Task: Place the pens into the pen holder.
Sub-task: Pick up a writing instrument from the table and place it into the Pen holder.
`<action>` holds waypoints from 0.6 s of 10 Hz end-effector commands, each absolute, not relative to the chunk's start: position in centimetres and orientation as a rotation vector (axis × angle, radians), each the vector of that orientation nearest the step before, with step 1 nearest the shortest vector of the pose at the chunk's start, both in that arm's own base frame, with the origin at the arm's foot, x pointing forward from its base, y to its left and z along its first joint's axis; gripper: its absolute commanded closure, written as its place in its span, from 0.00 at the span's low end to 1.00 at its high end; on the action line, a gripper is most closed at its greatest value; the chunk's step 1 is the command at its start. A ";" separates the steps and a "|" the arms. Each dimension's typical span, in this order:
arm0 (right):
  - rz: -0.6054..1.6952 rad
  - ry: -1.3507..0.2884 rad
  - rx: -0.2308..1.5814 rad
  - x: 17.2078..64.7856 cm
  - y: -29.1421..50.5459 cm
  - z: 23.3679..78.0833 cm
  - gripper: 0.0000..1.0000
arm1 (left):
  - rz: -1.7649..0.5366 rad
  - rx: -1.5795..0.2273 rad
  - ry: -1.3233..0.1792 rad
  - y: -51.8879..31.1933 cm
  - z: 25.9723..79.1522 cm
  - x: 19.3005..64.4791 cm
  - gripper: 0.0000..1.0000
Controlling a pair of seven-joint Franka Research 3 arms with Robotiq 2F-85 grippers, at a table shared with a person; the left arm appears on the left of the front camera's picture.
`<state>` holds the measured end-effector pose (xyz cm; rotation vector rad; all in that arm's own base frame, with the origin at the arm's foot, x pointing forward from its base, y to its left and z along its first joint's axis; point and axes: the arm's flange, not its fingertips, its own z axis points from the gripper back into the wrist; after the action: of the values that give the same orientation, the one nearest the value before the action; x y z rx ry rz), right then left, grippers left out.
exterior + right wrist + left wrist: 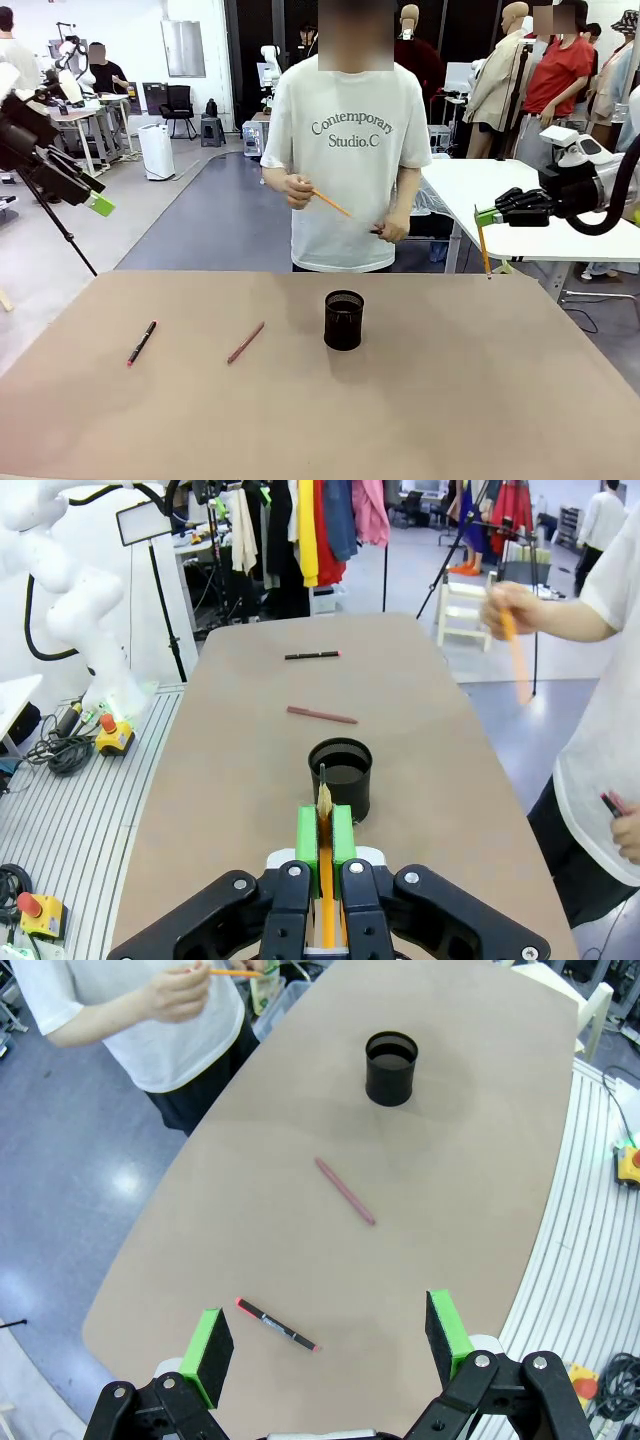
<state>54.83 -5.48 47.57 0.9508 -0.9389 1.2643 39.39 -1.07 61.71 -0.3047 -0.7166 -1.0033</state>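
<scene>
The black mesh pen holder stands mid-table. A reddish-pink pen lies left of it, and a black pen with red ends lies farther left. My right gripper is shut on an orange-yellow pencil, which hangs point up above the table's far right edge. High at the left, my left gripper is open and empty, above the black pen.
The person stands at the far side, holding another orange pencil in one hand and a small dark thing in the other. A white table stands behind on the right. An emergency-stop box lies beside the table.
</scene>
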 end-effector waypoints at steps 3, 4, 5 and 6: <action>1.269 -0.932 0.951 54.8 -5.4 47.8 1.00 | -1.005 -0.310 -0.720 -1.0 61.8 39.4 0.00; 1.269 -0.932 0.951 54.8 -5.4 47.8 1.00 | -1.005 -0.310 -0.720 -1.0 61.8 39.4 0.00; 1.269 -0.932 0.951 54.8 -5.4 47.8 1.00 | -1.005 -0.310 -0.720 -1.0 61.8 39.4 0.00; 1.269 -0.932 0.951 54.8 -5.4 47.8 1.00 | -1.005 -0.310 -0.720 -1.0 61.8 39.4 0.00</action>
<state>54.83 -5.47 47.57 0.9508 -0.9388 1.2643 39.39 -1.07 61.71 -0.3047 -0.7166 -1.0033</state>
